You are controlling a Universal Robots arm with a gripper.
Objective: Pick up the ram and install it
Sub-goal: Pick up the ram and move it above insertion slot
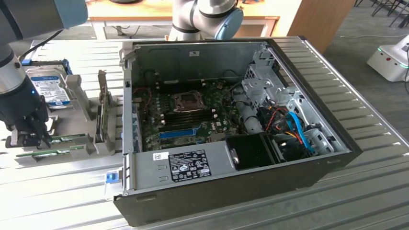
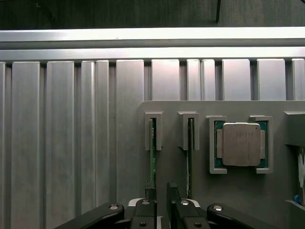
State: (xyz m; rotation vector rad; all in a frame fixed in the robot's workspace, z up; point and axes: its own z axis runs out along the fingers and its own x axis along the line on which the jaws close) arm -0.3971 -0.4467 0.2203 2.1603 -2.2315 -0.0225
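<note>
Two green ram sticks stand edge-on in slots of a grey holder: one ram stick and a second beside it. In the exterior view the same ram sticks lie at the left, outside the case. My gripper hangs just above the holder with its fingers over the end of the first stick. The jaws stand open with a small gap and hold nothing. My gripper is at the far left in the exterior view.
An open computer case fills the middle, with the motherboard and a blue slot strip inside. A hard drive sits in the back part of the holder. A processor chip rests in the holder's square pocket. The slatted metal table lies around it.
</note>
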